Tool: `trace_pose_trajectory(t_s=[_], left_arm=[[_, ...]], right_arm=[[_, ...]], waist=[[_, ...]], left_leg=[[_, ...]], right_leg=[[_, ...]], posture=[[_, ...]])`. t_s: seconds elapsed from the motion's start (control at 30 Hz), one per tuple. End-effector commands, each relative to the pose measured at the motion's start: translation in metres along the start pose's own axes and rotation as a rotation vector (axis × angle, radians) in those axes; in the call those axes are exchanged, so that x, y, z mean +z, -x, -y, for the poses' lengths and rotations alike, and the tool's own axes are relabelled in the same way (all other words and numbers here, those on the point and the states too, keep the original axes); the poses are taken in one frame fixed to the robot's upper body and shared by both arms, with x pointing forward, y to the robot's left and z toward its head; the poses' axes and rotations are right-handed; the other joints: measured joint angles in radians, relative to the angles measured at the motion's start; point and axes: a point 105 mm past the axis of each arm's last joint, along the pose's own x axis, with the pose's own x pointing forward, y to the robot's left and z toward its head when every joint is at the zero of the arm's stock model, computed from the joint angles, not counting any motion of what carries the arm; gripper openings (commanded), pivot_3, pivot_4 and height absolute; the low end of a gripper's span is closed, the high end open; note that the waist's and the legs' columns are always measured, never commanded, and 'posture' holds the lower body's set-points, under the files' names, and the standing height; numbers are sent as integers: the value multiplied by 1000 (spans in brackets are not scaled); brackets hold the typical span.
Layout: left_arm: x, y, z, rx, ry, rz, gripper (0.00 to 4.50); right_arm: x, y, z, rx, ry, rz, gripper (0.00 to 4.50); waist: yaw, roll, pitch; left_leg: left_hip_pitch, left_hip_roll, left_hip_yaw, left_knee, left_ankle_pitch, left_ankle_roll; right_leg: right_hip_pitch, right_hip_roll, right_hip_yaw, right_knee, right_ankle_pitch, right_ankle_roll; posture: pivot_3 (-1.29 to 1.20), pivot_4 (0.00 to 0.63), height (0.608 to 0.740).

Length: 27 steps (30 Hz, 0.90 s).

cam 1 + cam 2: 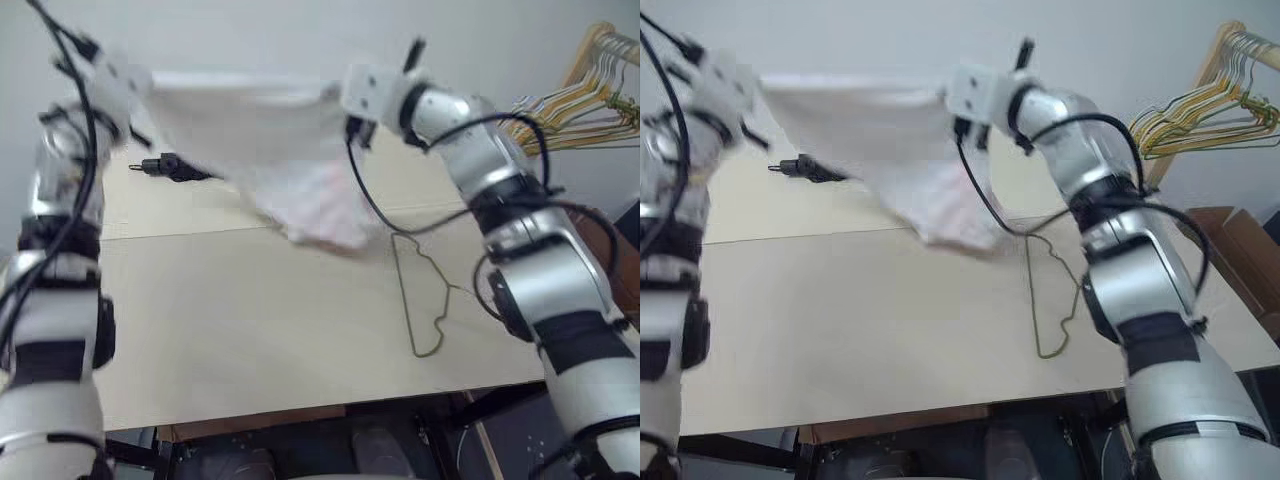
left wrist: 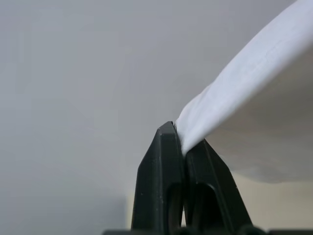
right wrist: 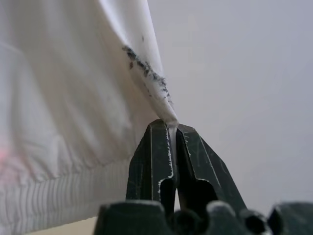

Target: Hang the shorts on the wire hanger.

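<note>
Both arms are holding the shorts (image 1: pixel 270 150) up in the air over the worktop (image 1: pixel 250 330), spread between them like a banner. The left tool (image 2: pixel 182 139) is pinched tight on one top corner of the cloth, and the right tool (image 3: pixel 171 128) is clamped just as tight on the opposite corner, so the top edge is running roughly level from one arm to the other while the rest is sagging down toward the worktop. The hanger (image 1: pixel 420 295) is lying flat on the worktop below and toward the right arm's side, apart from the hanging cloth, though the lowest fold is dangling near its upper end. Its long axis is running away from the robot rather than across, so it is lying crosswise to the stretched edge of the shorts. The right arm is the nearer one to it. Judging from this, the coming move is turning on laying the cloth down on the worktop, and with both tools occupied, neither is free to lift the wire.
</note>
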Motion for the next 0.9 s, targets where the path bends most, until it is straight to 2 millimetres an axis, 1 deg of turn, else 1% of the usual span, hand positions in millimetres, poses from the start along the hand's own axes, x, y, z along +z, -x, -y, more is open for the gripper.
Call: trace_pose_trajectory(t_s=[0.03, 0.1, 0.13, 0.17, 0.23, 0.27, 0.3, 0.33, 0.37, 0.4, 0.5, 0.53, 0.6, 0.63, 0.7, 0.77, 0.8, 0.9], left_arm=[[20, 1, -61, 304, -66, 88, 16], [37, 3, -68, 311, -78, 191, 16], [41, 4, -69, 307, -78, 220, 16], [43, 5, -62, 236, -57, 263, 16], [42, 12, -44, 94, -33, 346, 16], [38, 20, -25, -27, -35, 395, 16], [34, 26, -14, -103, -40, 425, 16], [25, 35, 4, -227, -30, 436, 16], [19, 43, 15, -313, -19, 445, 16], [14, 54, 26, -389, -18, 474, 16], [-14, 94, 61, -630, 21, 461, 16], [-24, 112, 71, -733, 19, 443, 16], [-44, 148, 85, -934, 2, 383, 16], [-50, 160, 89, -999, 3, 354, 16], [-64, 192, 94, -1171, 4, 263, 16], [-71, 218, 97, -1315, -11, 210, 16], [-72, 227, 97, -1356, -11, 182, 16], [-77, 255, 97, -1534, -20, 85, 16]], right_arm=[[6, 9, 57, -369, -26, 77, 0], [9, 16, 60, -411, -7, 136, 0], [9, 18, 60, -418, -6, 151, 0], [4, 21, 53, -388, -3, 162, 0], [-7, 27, 35, -305, 5, 174, 0], [-14, 32, 20, -233, -3, 186, 0], [-18, 36, 10, -188, -10, 195, 0], [-26, 43, -5, -119, -22, 201, 0], [-30, 47, -15, -71, -31, 206, 0], [-35, 54, -28, -15, -32, 211, 0], [-56, 89, -87, 232, -9, 224, 0], [-61, 102, -106, 313, -4, 231, 0], [-66, 127, -132, 426, 4, 257, 0], [-67, 135, -139, 458, 5, 265, 0], [-72, 155, -152, 520, 10, 271, 0], [-75, 168, -160, 551, 6, 272, 0], [-75, 174, -164, 569, 12, 274, 0], [-78, 191, -175, 611, 36, 268, 0]], waist=[[1, 0, 0], [3, 0, 0], [3, 0, 0], [3, 0, 0], [3, 0, 0], [4, 0, 0], [4, 0, 0], [3, 0, 0], [2, 0, 0], [-1, 0, 0], [-10, 0, 0], [-14, 0, 0], [-30, 0, 0], [-35, 0, 0], [-45, 0, 0], [-51, 0, 0], [-51, 0, 0], [-43, 0, 0]], left_leg=[[-6, 0, 1, 0, -1, 0], [-11, -1, 1, 0, 0, -1], [-12, -1, 2, 0, 0, -2], [-13, -2, 3, 0, -1, 0], [-14, -6, 3, 2, -2, 2], [-14, -7, 4, 3, -2, 2], [-13, -10, 5, 3, -3, 2], [-11, -10, 5, 3, -2, 2], [-9, -11, 6, 3, -2, 3], [-7, -11, 6, 5, -1, 4], [-6, -11, 5, 4, 6, 7], [-5, -11, 5, 4, 7, 7], [-1, -11, 5, 4, 7, 7], [2, -11, 5, 4, 7, 8], [6, -11, 5, 4, 8, 9], [8, -11, 5, 4, 9, 10], [10, -11, 5, 4, 9, 11], [23, -10, 4, 2, 9, 11]], right_leg=[[-7, -1, 1, 2, -2, 2], [-12, -1, 2, 3, -2, 3], [-12, -1, 2, 2, -2, 3], [-12, -2, 3, 2, -2, 3], [-11, -5, 3, 1, -3, 3], [-11, -7, 3, -1, -3, 4], [-10, -10, 2, 0, -3, 4], [-8, -11, 2, 1, -3, 4], [-6, -12, 2, 1, -3, 5], [-3, -12, 2, 3, -4, 6], [-3, -12, 2, 3, 0, 9], [-1, -11, 2, 3, 2, 9], [3, -11, 2, 3, 2, 9], [5, -11, 3, 3, 2, 9], [8, -11, 4, 5, 2, 8], [9, -11, 4, 7, 2, 8], [11, -10, 4, 8, 2, 8], [25, -10, 2, 8, -3, 2]], posture=[[-130, 0, 740], [-133, 0, 740], [-137, 0, 740], [-144, 0, 740], [-148, 0, 740], [-153, 0, 740], [-156, 0, 740], [-158, 0, 740], [-159, 0, 740], [-160, 0, 740], [-157, 0, 740], [-157, 0, 740], [-156, 0, 740], [-155, 0, 740], [-149, 0, 740], [-148, 0, 740], [-147, 0, 740], [-150, 0, 740]])
